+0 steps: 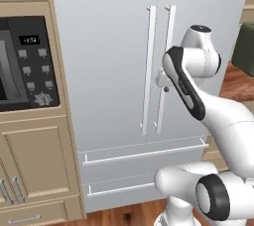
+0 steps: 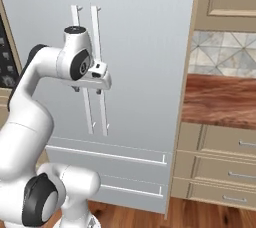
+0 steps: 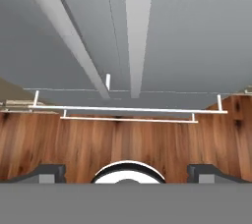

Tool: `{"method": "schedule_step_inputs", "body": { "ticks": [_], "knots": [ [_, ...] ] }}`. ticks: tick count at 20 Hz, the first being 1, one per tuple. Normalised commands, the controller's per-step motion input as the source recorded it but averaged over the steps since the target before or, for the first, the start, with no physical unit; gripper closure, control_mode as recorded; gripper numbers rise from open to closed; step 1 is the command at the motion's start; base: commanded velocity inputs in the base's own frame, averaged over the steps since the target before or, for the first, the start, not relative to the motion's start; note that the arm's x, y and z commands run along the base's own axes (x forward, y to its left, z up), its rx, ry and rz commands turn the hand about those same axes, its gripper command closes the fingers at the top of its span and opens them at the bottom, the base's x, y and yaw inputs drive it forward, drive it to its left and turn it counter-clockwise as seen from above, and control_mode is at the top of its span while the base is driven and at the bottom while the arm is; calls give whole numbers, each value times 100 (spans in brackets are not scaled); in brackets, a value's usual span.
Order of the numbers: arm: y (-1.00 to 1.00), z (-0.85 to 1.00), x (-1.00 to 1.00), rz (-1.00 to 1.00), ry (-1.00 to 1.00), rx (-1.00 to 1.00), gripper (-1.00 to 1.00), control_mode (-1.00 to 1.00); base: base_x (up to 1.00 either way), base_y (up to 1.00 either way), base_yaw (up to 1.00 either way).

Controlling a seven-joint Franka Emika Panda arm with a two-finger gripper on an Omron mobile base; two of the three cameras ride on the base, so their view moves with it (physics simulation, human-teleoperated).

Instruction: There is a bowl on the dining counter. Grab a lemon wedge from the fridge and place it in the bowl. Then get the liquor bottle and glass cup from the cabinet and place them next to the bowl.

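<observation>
Here the fridge [image 1: 114,46] fills the middle of both base views, its two tall doors shut and meeting at a thin seam, with a pair of long vertical handles side by side: the left door handle [image 1: 149,66] and the right door handle [image 1: 166,66]. Below the doors sit two drawers, the upper drawer [image 1: 144,163] and the lower drawer [image 1: 114,193], each with a horizontal bar. The gripper [image 2: 92,86] hangs just in front of the handles, overlapping the right door handle in the right base view, close to them, though whether it touches either I cannot tell. In the hand view the two dark fingertips [image 3: 47,173] stand far apart at 7 and 5 o'clock, spread wide with nothing between them, and the handles run up toward 12 o'clock. A wall oven [image 1: 25,61] with a button panel sits at 9 o'clock of the fridge in the left base view. A wooden counter [image 2: 220,99] over drawers lies at 3 o'clock in the right base view. Wood floor [image 3: 123,144] runs beneath.
</observation>
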Motion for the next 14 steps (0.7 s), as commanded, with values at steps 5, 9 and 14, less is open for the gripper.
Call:
{"method": "schedule_step_inputs", "body": {
  "ticks": [5,9,14],
  "knots": [
    [0,0,0,0,0,0,-100,100,-20,9,0],
    [0,0,0,0,0,0,-100,100,0,1,0],
    [0,0,0,0,0,0,-100,100,4,2,0]
  ]
}}
